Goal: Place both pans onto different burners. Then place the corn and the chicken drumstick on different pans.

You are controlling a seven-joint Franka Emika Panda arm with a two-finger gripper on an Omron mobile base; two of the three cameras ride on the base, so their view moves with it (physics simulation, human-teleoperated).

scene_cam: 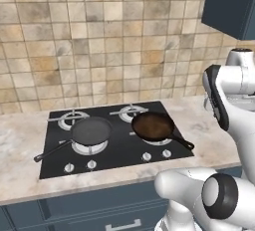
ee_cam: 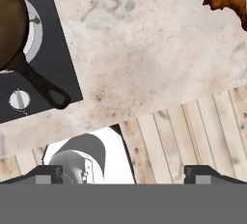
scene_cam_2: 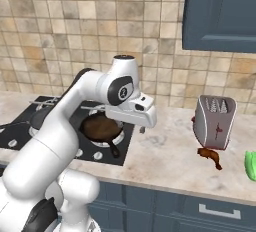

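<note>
The dark grey pan (scene_cam: 91,130) sits on the front left burner (scene_cam: 92,149) of the black cooktop (scene_cam: 124,158). On the front right burner rests the reddish-brown pan (scene_cam: 152,126) (scene_cam_2: 100,127) (ee_cam: 7,25), its handle (ee_cam: 42,85) pointing toward the counter's front edge. The chicken drumstick (scene_cam_2: 210,156) (ee_cam: 226,0) lies on the counter in front of a toaster. The green corn (scene_cam_2: 251,165) lies at the far right edge. My gripper (scene_cam_2: 142,127) (ee_cam: 124,174) hangs open and empty above the bare counter between the cooktop and the drumstick.
A silver toaster (scene_cam_2: 215,121) stands on the counter behind the drumstick. The two back burners (scene_cam: 72,118) (scene_cam: 130,110) are free. Knobs (ee_cam: 18,100) line the cooktop's front. A blue wall cabinet (scene_cam_2: 220,13) hangs above the toaster. Wooden floor (ee_cam: 202,131) shows past the counter edge.
</note>
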